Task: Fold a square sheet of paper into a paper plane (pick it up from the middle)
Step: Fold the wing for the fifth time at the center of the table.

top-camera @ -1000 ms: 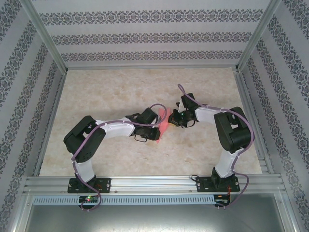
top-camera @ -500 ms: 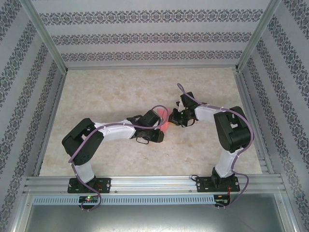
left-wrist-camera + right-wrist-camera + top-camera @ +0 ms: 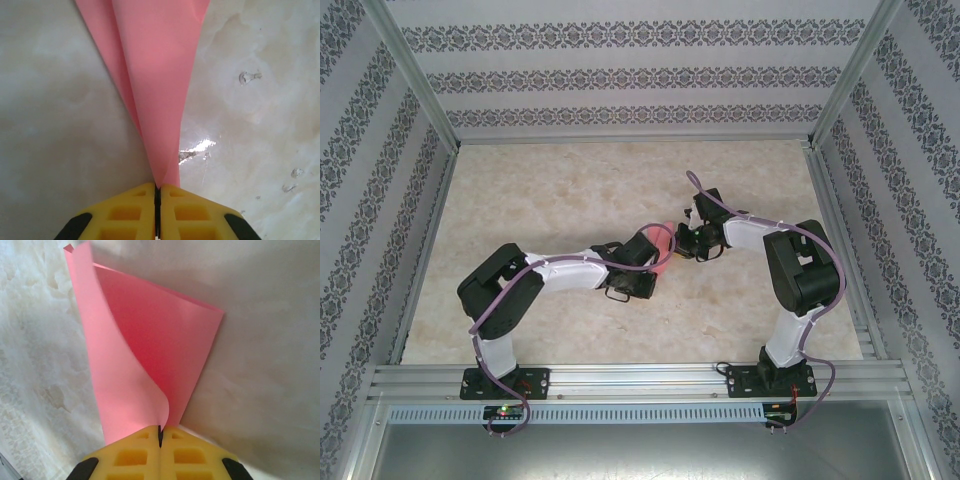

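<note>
The pink-red sheet of paper hangs folded in layers between my two grippers, a little above the middle of the table. In the left wrist view the paper narrows to a point pinched by my left gripper, whose yellow fingers are shut on it. In the right wrist view the paper curls open into two leaves above my right gripper, also shut on its lower edge. From above, the left gripper and right gripper meet almost tip to tip at the sheet.
The marble-patterned table stretches on all sides of the arms. Patterned walls and metal frame posts close it in at the left, back and right. A metal rail runs along the near edge.
My left arm has moved slightly toward the near edge of the table. Its jaws opened briefly and have shut on the paper. The sheet sits about as high as before between the grippers. The right arm barely moved.
</note>
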